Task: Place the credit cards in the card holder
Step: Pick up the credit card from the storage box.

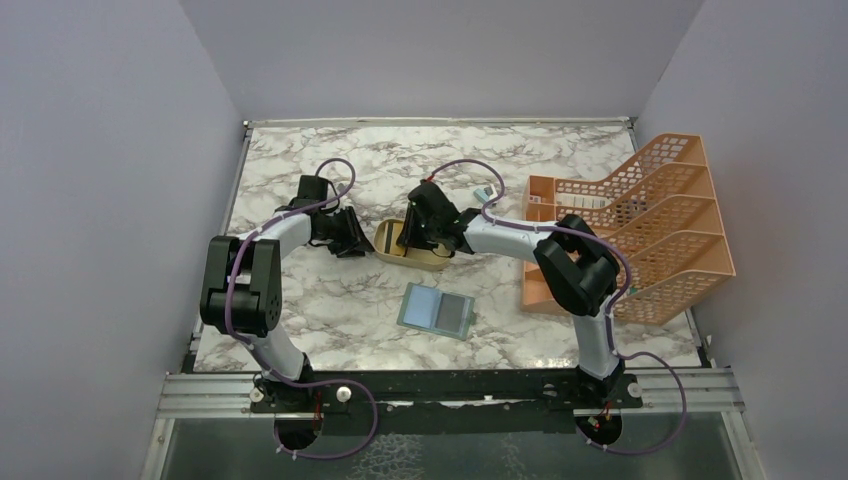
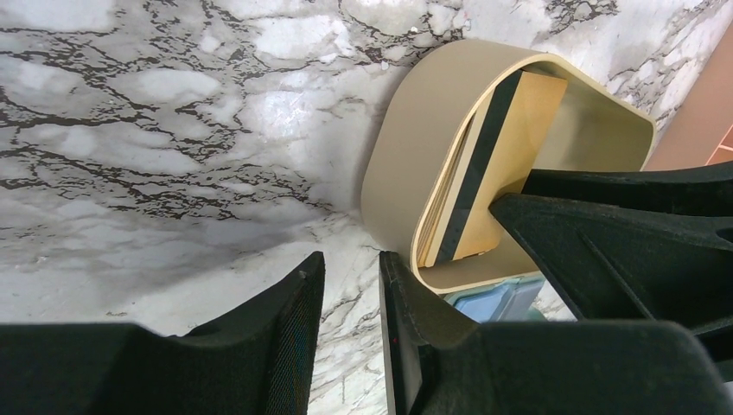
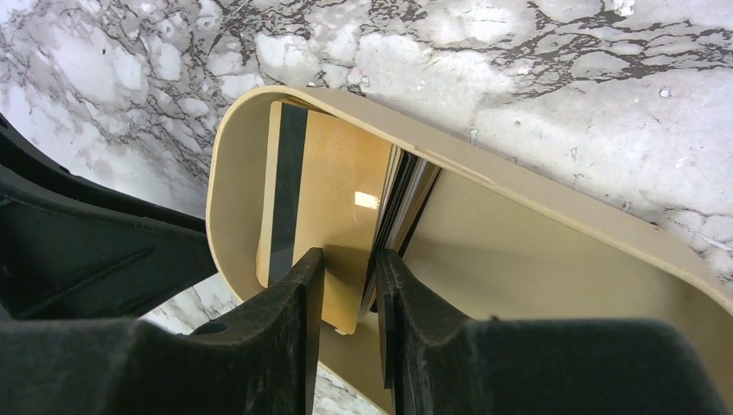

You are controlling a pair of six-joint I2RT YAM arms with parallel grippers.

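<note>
Several thin, flat credit cards (image 3: 337, 199), the front one tan-brown with a black stripe, are leaning inside a smooth tan oval dish (image 3: 536, 199). The right gripper (image 3: 346, 259) is straddling the front card narrowly; whether it is pinching cannot be told. The left gripper (image 2: 350, 264) is hanging narrow and empty beside the dish. The squarish grey-green card holder (image 1: 437, 310) is lying open on the veined marble table (image 1: 330, 300).

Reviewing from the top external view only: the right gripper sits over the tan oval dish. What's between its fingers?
Observer: The right gripper straddles a tan-brown card with a dark stripe, standing on edge in the tan oval dish; pinched or not, unclear.
Operator: Any more cards?
Observer: Yes, a thin stack leans close behind it.
Operator: And the left gripper?
Observer: Empty, jaws slightly apart, beside the dish's outer wall.
</note>
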